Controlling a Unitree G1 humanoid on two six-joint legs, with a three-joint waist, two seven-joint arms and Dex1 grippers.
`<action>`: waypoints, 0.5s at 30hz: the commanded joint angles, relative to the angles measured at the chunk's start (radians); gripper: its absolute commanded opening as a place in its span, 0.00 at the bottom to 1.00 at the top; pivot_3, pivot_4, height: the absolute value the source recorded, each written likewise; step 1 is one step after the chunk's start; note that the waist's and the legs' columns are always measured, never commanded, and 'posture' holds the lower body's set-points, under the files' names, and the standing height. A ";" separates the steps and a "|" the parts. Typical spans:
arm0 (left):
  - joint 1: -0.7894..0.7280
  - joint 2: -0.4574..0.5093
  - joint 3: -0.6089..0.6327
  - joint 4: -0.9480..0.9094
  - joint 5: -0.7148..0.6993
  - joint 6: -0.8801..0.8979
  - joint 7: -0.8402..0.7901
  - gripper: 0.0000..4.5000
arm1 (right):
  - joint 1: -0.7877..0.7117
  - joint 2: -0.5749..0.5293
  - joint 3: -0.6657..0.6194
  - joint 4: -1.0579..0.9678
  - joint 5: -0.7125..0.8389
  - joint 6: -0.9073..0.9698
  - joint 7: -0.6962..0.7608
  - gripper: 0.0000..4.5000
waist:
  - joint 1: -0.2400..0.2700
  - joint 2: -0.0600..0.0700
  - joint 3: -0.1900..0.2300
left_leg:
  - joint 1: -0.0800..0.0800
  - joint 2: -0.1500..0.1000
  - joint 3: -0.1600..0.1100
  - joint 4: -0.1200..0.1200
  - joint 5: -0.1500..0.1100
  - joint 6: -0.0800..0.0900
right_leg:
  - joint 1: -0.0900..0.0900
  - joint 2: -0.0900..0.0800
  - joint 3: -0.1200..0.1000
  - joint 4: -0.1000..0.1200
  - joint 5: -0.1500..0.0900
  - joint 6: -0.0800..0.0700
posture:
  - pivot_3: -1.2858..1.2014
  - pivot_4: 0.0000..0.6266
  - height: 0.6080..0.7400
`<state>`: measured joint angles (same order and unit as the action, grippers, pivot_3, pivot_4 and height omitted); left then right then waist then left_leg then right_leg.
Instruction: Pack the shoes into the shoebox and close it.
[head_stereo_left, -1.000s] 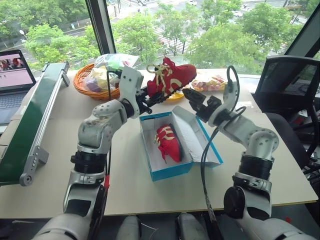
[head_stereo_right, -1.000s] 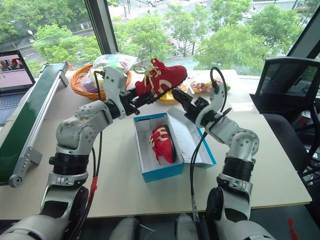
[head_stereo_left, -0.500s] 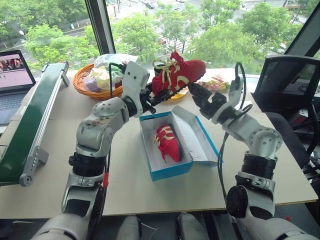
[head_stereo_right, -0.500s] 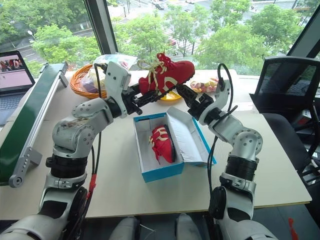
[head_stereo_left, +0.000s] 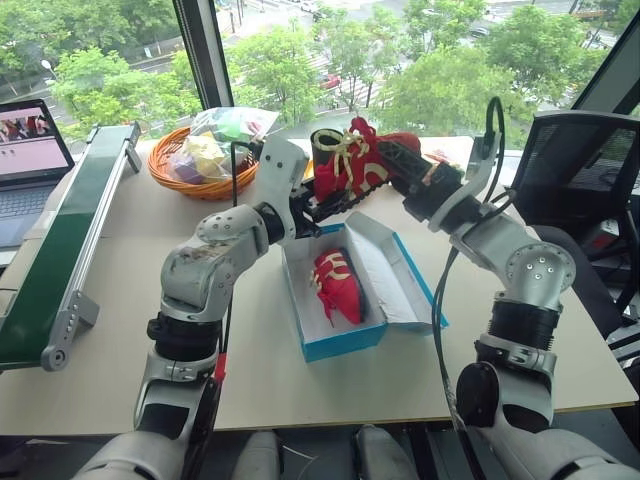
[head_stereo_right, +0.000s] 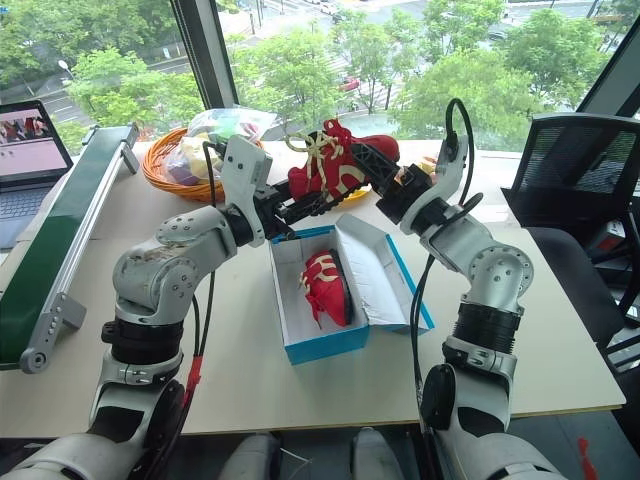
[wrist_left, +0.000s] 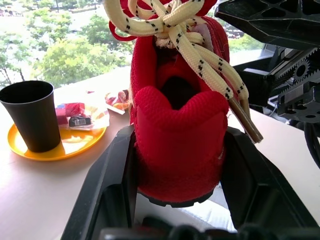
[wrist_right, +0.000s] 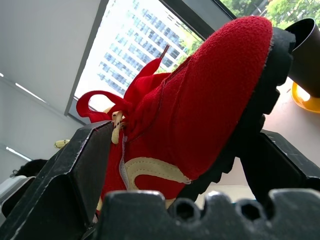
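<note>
- Now left gripper (wrist_left: 177, 200) clamps heel of red shoe (head_stereo_left: 355, 165).
- Right gripper (wrist_right: 185, 165) jaws spread around its toe, contact unclear.
- Below both: second shoe (head_stereo_left: 335, 285) in shoebox (head_stereo_left: 345, 340).

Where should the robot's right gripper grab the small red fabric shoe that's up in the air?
Probably around the toe end of the raised small red fabric shoe, coming in from the robot's right. The left gripper already pinches the heel between its fingers, so the toe is the free end. The right gripper straddles it, one finger on the black sole, one on the soft upper, clear of the yellow laces.
</note>
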<state>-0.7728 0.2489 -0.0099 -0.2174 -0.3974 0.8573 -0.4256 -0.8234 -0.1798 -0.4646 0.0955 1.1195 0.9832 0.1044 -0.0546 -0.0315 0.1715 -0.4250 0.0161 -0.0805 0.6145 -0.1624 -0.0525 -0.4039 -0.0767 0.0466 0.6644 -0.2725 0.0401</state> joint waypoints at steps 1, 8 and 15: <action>-0.017 -0.014 0.002 -0.066 -0.034 0.009 0.003 0.43 | -0.036 0.011 0.008 -0.005 0.008 -0.042 0.000 0.68 | 0.002 0.000 0.000 | 0.000 0.000 0.000 0.000 0.000 0.000 | 0.000 0.000 0.000 0.000 0.000 0.000 | 0.52 0.24 1.00; -0.011 -0.018 0.040 -0.083 -0.079 0.057 0.005 0.43 | -0.058 -0.015 0.016 0.014 -0.038 -0.090 -0.010 0.19 | 0.008 0.000 0.000 | 0.000 0.000 0.000 0.000 0.000 0.000 | 0.000 0.000 0.000 0.000 0.000 0.000 | 0.52 0.24 1.00; 0.061 0.272 -0.040 -0.106 -0.007 -0.086 -0.243 1.00 | -0.112 -0.133 0.119 -0.056 -0.175 -0.102 0.043 0.09 | 0.003 0.001 0.001 | 0.000 0.000 0.000 0.000 0.000 0.000 | -0.001 0.000 0.000 0.000 0.000 0.000 | 0.52 0.24 1.00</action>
<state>-0.7372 0.3890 0.0010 -0.3018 -0.4968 0.9232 -0.5225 -0.8980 -0.2606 -0.3927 0.1216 0.9918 0.9076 0.0927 -0.0515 -0.0304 0.1722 -0.4245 0.0163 -0.0799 0.6133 -0.1624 -0.0526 -0.4046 -0.0764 0.0472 0.6643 -0.2726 0.0400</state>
